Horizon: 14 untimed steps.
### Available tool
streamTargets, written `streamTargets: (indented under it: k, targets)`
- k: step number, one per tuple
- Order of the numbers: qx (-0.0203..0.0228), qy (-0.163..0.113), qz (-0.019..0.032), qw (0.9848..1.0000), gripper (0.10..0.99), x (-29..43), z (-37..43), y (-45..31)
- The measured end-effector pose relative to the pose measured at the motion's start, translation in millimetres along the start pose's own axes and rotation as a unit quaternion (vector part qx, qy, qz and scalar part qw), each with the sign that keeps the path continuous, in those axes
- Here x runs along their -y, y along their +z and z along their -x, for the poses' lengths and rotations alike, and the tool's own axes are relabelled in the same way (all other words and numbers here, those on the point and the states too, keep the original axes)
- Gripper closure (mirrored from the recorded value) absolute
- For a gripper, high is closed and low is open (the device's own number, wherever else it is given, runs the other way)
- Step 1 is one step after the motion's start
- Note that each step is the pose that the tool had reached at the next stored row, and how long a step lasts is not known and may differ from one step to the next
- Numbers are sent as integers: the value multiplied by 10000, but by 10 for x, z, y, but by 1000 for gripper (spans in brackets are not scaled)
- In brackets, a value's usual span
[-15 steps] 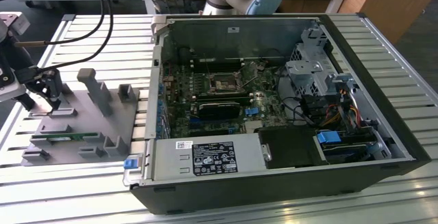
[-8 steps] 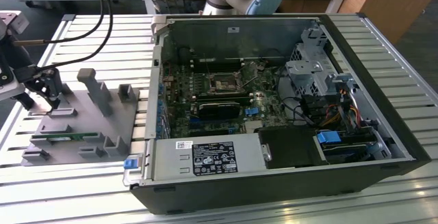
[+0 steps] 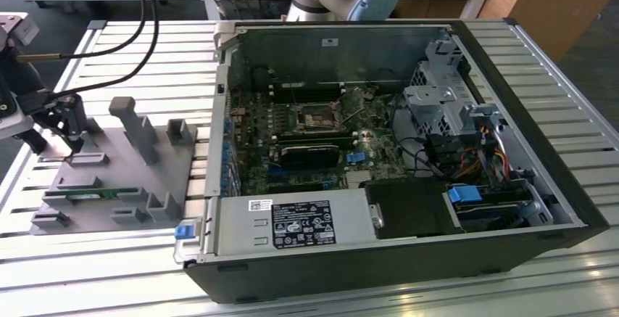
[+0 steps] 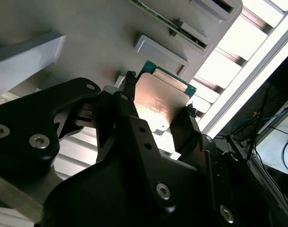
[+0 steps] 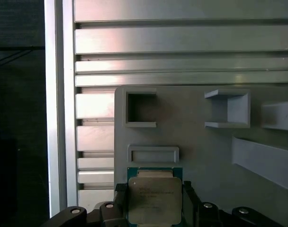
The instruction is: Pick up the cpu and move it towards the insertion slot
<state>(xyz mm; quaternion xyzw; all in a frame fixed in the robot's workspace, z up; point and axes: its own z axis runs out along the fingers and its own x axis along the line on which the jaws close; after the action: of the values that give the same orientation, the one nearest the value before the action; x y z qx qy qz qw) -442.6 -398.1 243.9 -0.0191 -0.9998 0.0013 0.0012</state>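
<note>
The gripper [image 5: 154, 190] is clamping the cpu [image 5: 155, 202] at the gray fixture [image 5: 205, 156]. The slot [image 3: 317, 120] is lying well apart from it.

The cpu [image 5: 155, 201] top is shiny metal, the grey holder [image 5: 201, 156] matt plastic

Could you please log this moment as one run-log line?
gripper: shut on cpu | place: over grey fixture plate | insertion slot: inside open computer case, away from gripper
</note>
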Motion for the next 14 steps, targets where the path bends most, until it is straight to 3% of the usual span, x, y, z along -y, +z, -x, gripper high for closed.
streamTargets:
  k: [14]
  targets:
    - [1, 0, 0, 10000, 545, 0, 0, -81]
